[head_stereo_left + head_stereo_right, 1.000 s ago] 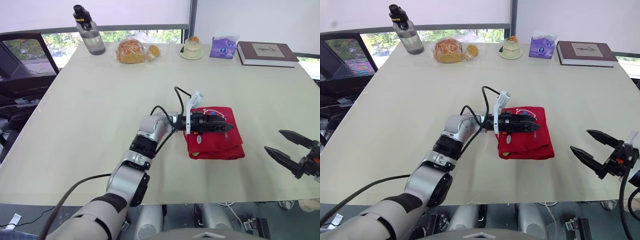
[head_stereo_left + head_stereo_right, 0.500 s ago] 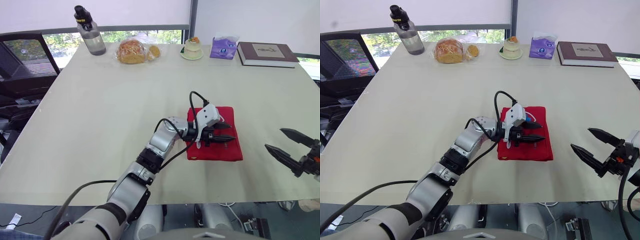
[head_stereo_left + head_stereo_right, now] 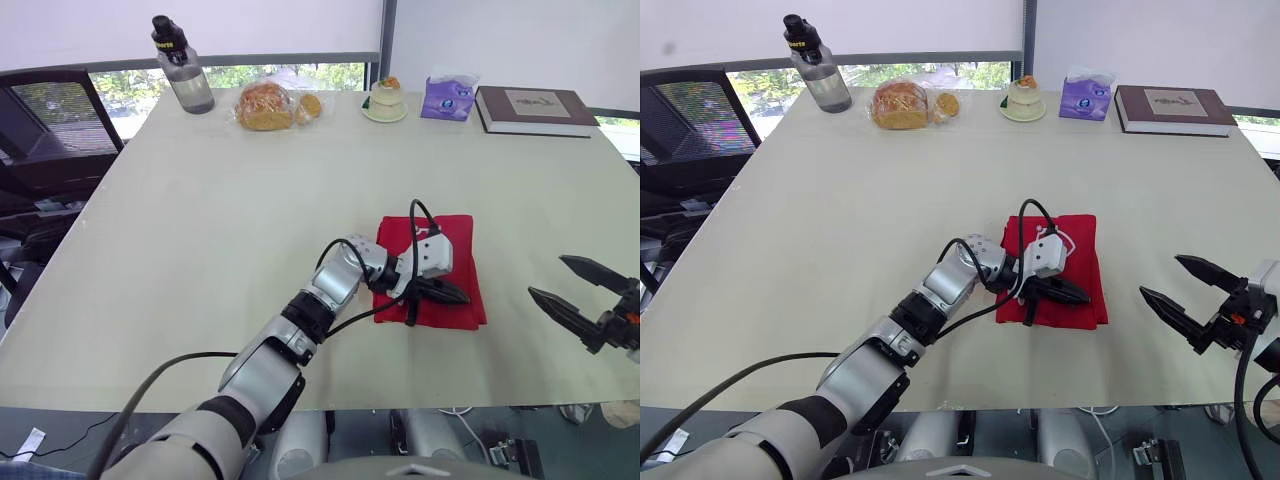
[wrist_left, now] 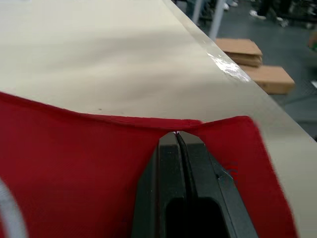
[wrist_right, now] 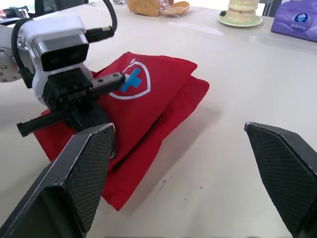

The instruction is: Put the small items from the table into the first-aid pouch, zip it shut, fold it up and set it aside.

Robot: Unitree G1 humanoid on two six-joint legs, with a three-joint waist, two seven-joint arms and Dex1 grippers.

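The red first-aid pouch [image 3: 455,240] lies folded on the table, its white-and-blue cross emblem [image 5: 130,82] facing up. My left gripper [image 3: 465,297] reaches over it from the left and is shut on the pouch's near right edge. In the left wrist view the fingertips [image 4: 168,144] press together, and the red fabric [image 4: 74,173] puckers at their tip. My right gripper [image 3: 547,278] hovers open above the table to the right of the pouch, apart from it. Between its fingers [image 5: 89,163] the table is bare.
Along the far edge stand a water bottle [image 3: 175,60], a bag of bread [image 3: 268,103], a small cake on a plate [image 3: 385,98], a purple tissue pack [image 3: 446,95] and a book [image 3: 530,108]. An office chair [image 3: 50,120] stands off the left side.
My left gripper has closed from wide open and swung toward the pouch's near right edge. The pouch now lies flatter. The right gripper has not moved.
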